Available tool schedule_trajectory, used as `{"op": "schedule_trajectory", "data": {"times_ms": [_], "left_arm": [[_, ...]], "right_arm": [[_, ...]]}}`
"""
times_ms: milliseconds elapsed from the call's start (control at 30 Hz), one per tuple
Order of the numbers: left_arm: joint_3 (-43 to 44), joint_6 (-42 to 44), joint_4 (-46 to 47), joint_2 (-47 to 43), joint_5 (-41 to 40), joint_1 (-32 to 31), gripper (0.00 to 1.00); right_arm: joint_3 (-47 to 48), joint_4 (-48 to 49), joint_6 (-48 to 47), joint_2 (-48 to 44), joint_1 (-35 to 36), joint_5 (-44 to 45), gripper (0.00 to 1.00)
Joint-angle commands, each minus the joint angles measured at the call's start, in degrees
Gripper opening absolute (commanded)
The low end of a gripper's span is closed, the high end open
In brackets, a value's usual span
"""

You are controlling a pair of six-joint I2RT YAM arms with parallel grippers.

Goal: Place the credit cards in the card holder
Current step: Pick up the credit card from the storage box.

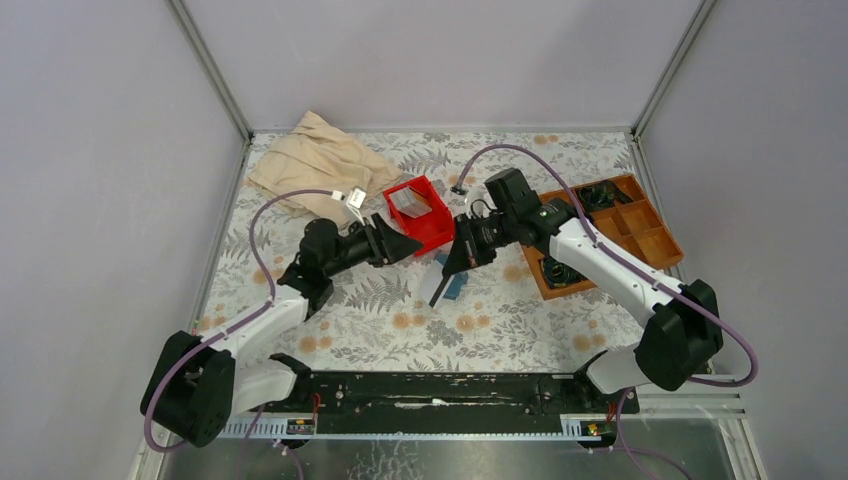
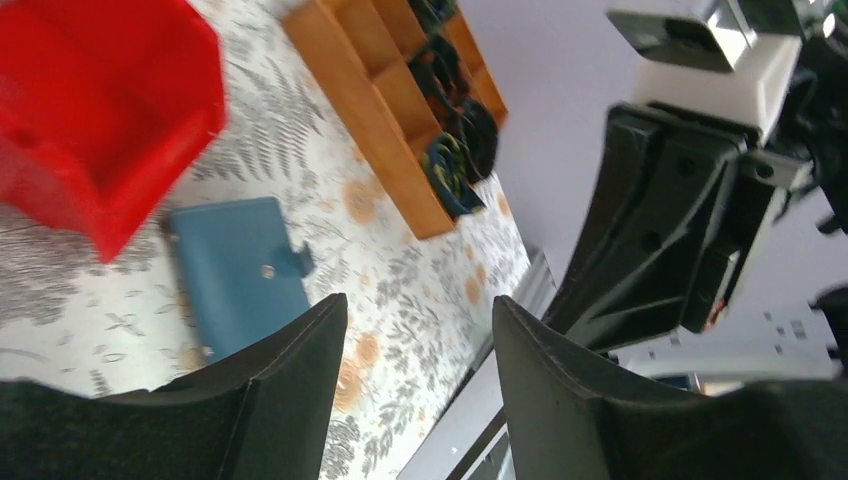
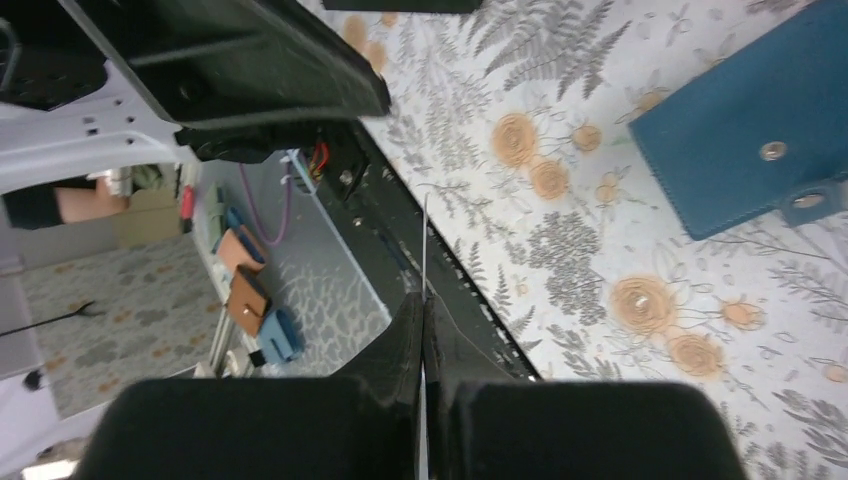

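The card holder (image 1: pixel 457 287) is a teal-blue wallet lying unsnapped on the floral table; it shows in the left wrist view (image 2: pixel 245 275) and the right wrist view (image 3: pixel 760 130). My right gripper (image 1: pixel 452 262) (image 3: pixel 424 300) is shut on a thin credit card (image 3: pixel 424 240), seen edge-on, held above the table just left of the wallet. My left gripper (image 1: pixel 405 243) (image 2: pixel 420 305) is open and empty, beside the red bin and facing the right gripper. Pale cards (image 1: pixel 408 203) lie in the red bin.
The red plastic bin (image 1: pixel 432 222) (image 2: pixel 100 110) stands just behind the wallet. A brown wooden compartment tray (image 1: pixel 640 235) (image 2: pixel 390 110) with dark items sits at the right. A beige cloth (image 1: pixel 320 160) lies at the back left. The two grippers are close together.
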Motion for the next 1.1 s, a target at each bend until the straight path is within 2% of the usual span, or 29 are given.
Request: {"op": "schedule_trajectory", "data": {"times_ms": [0, 133, 367, 467, 567, 667, 833, 1067], "left_arm": [[-1.3, 0.2, 10.7, 2.7, 9.7, -1.9, 0.62], [-3.0, -1.6, 14.8, 4.0, 12.9, -2.5, 0.59], [-4.8, -2.2, 15.9, 3.2, 16.1, -2.5, 0.53], [-4.9, -1.8, 14.4, 2.3, 16.8, -2.5, 0.53], [-5.1, -0.1, 9.9, 0.2, 14.5, -2.3, 0.55], [-5.7, -0.1, 9.3, -1.6, 13.2, -2.0, 0.56], [-5.1, 0.3, 6.6, -2.6, 11.5, -1.2, 0.62], [-5.5, 0.1, 7.6, -1.8, 14.7, -1.1, 0.61]], "right_arm": [[-1.2, 5.1, 3.4, -2.5, 0.3, -8.8, 0.00], [-1.7, 5.7, 3.8, -2.3, 0.3, -10.1, 0.00], [-2.1, 6.4, 3.8, -1.6, 0.1, -10.4, 0.00], [-1.8, 6.4, 3.5, -0.8, -0.2, -11.1, 0.00], [-1.0, 5.7, 3.1, -0.6, -0.2, -12.0, 0.00], [-0.1, 4.0, 2.0, -0.6, -0.2, -12.3, 0.00], [0.2, 0.5, 0.2, -1.0, -0.2, -12.1, 0.00], [-0.5, 3.4, 1.6, -0.3, -0.3, -11.8, 0.00]]}}
